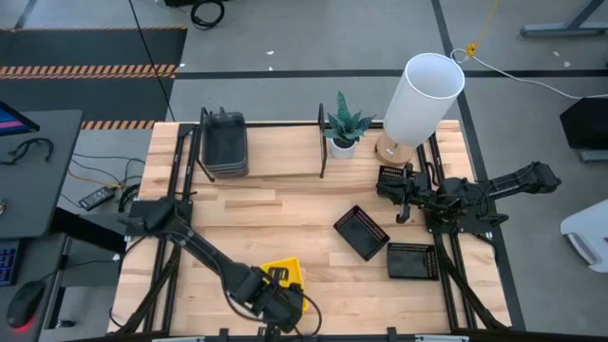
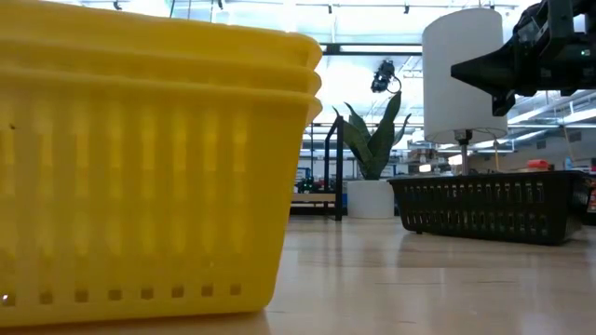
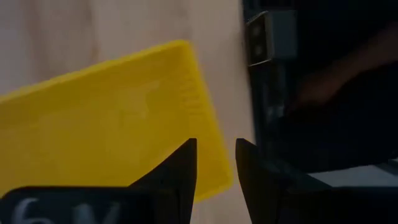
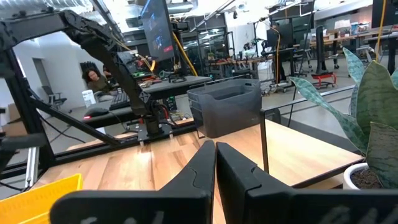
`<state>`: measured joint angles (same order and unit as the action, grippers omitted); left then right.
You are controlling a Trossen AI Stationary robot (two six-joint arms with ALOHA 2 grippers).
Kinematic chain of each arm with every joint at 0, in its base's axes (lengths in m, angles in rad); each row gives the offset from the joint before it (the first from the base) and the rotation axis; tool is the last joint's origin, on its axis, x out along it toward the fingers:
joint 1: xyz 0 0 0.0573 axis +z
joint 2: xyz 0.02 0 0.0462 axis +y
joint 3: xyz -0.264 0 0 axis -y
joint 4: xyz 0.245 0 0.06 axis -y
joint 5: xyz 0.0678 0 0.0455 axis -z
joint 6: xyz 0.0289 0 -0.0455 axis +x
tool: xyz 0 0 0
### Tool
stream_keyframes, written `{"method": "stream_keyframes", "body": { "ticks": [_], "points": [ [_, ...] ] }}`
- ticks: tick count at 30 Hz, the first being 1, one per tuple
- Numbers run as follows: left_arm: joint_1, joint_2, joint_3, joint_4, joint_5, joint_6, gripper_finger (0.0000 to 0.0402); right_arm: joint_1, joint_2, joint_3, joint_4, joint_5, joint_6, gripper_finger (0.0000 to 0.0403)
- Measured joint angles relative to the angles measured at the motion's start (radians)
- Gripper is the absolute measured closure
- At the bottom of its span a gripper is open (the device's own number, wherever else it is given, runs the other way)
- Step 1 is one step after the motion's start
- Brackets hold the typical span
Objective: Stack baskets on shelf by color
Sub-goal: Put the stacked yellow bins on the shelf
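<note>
A stack of yellow baskets (image 1: 282, 273) rests by its bottom on the tabletop at the near edge and fills the left of the low view (image 2: 149, 177). My left gripper (image 1: 285, 293) is down at its near side, part open over its rim. Grey baskets (image 1: 225, 142) are stacked on the shelf (image 1: 285, 157) at its left end. Three black mesh baskets lie on the table at the right (image 1: 361, 231) (image 1: 413, 258) (image 1: 392, 177). My right gripper (image 1: 401, 201) is shut and empty in the air beside the far black one. My left gripper has the yellow stack's rim (image 3: 219, 177) near a corner between its two fingers, one finger (image 3: 183, 168) over the inside and the other outside. The fingers come from above, pointing down. The stack stands flat on the table (image 2: 140, 302).
A potted plant (image 1: 344, 123) and a white lamp (image 1: 423, 95) stand at the shelf's right end. Black wire frames (image 1: 323, 152) stand on the shelf board. The table's near edge and dark frame (image 3: 273, 93) lie right beside the yellow stack.
</note>
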<state>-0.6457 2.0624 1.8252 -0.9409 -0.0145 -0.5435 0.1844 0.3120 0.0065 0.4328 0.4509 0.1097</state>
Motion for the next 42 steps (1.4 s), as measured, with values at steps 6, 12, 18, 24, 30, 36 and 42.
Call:
{"method": "stream_keyframes", "body": {
  "ticks": [6,12,18,24,30,36,42],
  "points": [
    [-0.026,0.025,0.000,0.024,-0.030,-0.067,0.0284,0.000,0.000,0.000,0.000,0.000,0.000,0.0384],
    [-0.029,0.026,0.000,0.025,-0.076,-0.089,0.0271,0.000,0.000,0.000,0.000,0.000,0.000,0.0384],
    [-0.029,0.059,0.000,0.040,-0.078,-0.120,0.0212,0.000,0.000,0.000,0.000,0.000,0.000,0.0384],
    [-0.024,0.117,-0.001,0.046,-0.074,-0.126,0.0164,0.000,0.000,0.000,0.000,0.000,0.000,0.0384],
    [-0.018,0.148,-0.002,0.007,-0.070,-0.122,0.0174,0.000,0.000,0.000,-0.001,0.000,0.000,0.0384],
    [-0.012,0.155,-0.002,-0.030,-0.076,-0.116,0.0231,0.000,0.000,0.000,0.000,0.000,0.000,0.0384],
    [-0.004,0.155,-0.002,-0.111,-0.100,-0.044,0.0318,0.000,0.000,0.000,0.000,0.000,0.000,0.0384]
  ]
}}
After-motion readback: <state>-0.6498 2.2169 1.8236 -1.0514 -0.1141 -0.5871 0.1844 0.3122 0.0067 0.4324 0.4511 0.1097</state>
